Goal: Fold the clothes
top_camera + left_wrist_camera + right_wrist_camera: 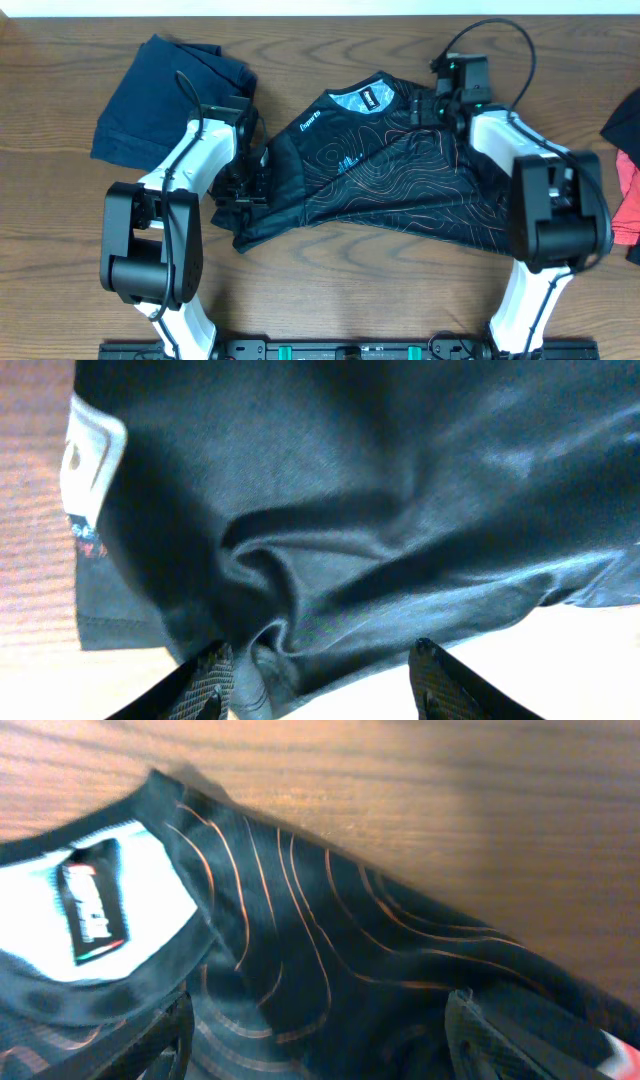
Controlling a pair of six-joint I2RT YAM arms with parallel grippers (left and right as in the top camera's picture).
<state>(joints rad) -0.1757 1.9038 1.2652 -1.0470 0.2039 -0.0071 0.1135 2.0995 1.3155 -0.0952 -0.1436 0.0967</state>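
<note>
The black jersey (400,180) with thin orange contour lines lies spread and rumpled on the wooden table, collar and neck label toward the far edge. My left gripper (248,185) is at its left edge. In the left wrist view its fingers (322,680) are open, with a bunched fold of the dark cloth (380,490) between them. My right gripper (428,108) is at the jersey's right shoulder next to the collar. In the right wrist view its fingers (320,1040) are spread wide over the patterned cloth (300,900), not closed on it.
A plain navy garment (170,95) lies at the far left, just beyond the left arm. A red/pink garment (628,200) and a dark item (625,120) sit at the right edge. Bare wood table (330,290) shows in front of the jersey.
</note>
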